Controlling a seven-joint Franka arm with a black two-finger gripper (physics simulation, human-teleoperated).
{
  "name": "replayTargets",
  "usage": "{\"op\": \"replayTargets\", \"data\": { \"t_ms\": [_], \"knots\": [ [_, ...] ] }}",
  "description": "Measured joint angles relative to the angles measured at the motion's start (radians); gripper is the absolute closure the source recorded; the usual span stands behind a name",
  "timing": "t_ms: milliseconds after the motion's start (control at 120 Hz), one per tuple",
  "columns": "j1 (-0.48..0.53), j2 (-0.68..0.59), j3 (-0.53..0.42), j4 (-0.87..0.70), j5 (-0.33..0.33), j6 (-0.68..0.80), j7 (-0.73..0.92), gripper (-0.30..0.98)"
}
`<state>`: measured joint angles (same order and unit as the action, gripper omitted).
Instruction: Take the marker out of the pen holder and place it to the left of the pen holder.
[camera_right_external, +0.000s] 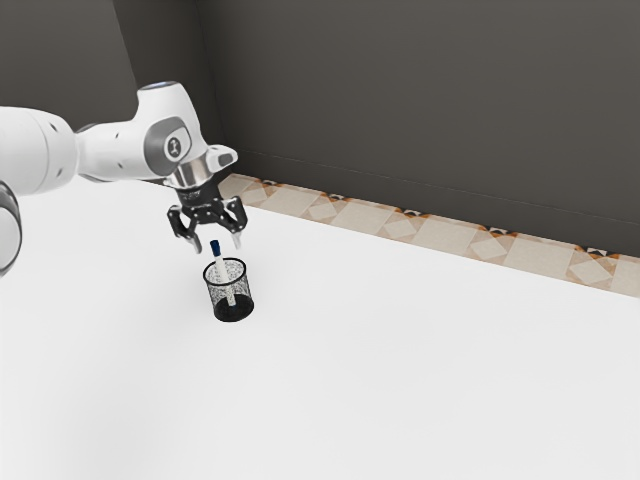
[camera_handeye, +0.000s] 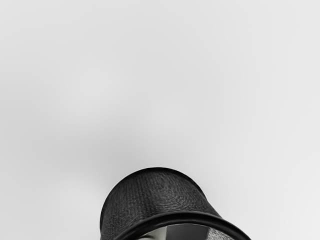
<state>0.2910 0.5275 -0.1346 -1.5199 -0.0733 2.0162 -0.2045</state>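
Left of the frame's middle, the hand (camera_right_external: 218, 247) is wide open and empty, above the marker (camera_right_external: 222, 270). That sits in the pen holder (camera_right_external: 234, 312); taking out and putting down are left.

In the exterior view, a smooth white bench (camera_right_external: 430, 360) spreads over the lower part of the frame. Behind it, a tiled floor (camera_right_external: 455, 235) slants down from left of centre to the right edge, beige with pale diamonds and orange-brown and dark accents. A dark grey wall (camera_right_external: 420, 90) spans the top, with 2 upright edges towards the upper left and a thin line along its base.
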Motion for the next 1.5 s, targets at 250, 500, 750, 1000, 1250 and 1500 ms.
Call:
{"op": "replayTargets", "data": {
  "t_ms": [250,500,750,1000,1250,1500],
  "knots": [
    [0.016,0.008,-0.004,0.001,-0.003,0.0,0.002,0.1],
    [0.022,0.007,-0.015,0.001,-0.002,0.001,0.002,0.39],
    [0.022,0.007,-0.016,0.001,-0.002,0.001,0.001,0.65],
    [0.022,0.001,-0.018,0.001,0.006,0.0,-0.005,0.72],
    [0.018,-0.036,-0.029,0.001,0.015,0.0,-0.017,0.76],
    [0.014,-0.13,-0.031,-0.007,0.023,-0.007,-0.027,0.76]
  ]
}}
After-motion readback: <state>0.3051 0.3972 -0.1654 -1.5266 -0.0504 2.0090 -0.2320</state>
